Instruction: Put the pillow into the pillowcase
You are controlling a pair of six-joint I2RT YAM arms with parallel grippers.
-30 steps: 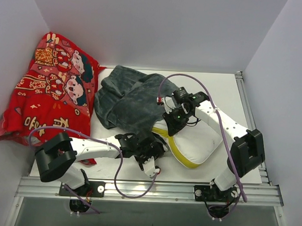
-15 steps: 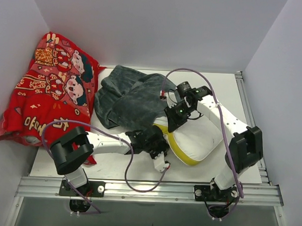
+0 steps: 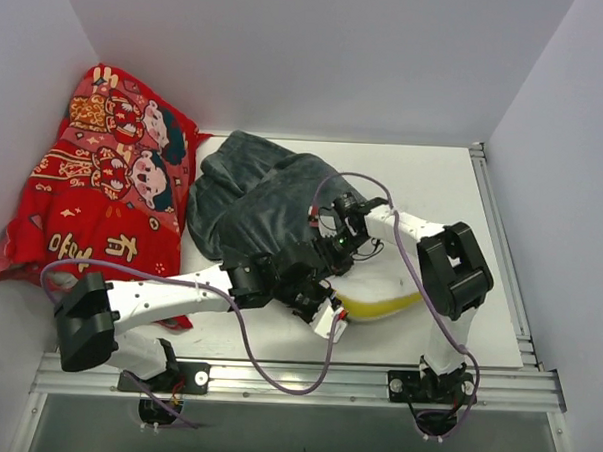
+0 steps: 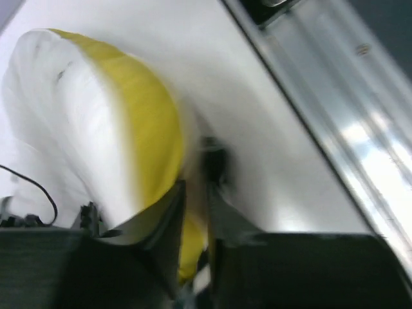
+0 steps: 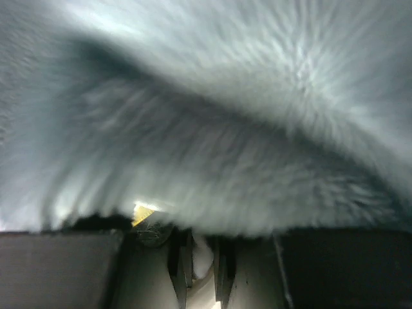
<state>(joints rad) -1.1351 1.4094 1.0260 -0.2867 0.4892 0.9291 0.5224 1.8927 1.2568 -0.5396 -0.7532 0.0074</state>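
Since the pillowcase (image 3: 263, 199) only covers the pillow (image 3: 384, 285) at its 10 o'clock end, call it half done (if that): left gripper (image 4: 193, 199) pinches the yellow edge, right gripper (image 5: 198, 251) clamps the pillow's end at the pillowcase rim, 4 o'clock half remains.

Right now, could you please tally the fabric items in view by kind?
pillow: 1
pillowcase: 1
red printed cloth: 1
Total: 3

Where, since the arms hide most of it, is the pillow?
Top view, right of centre: the pillow lies beside the grey pillowcase, which covers its far-left part.
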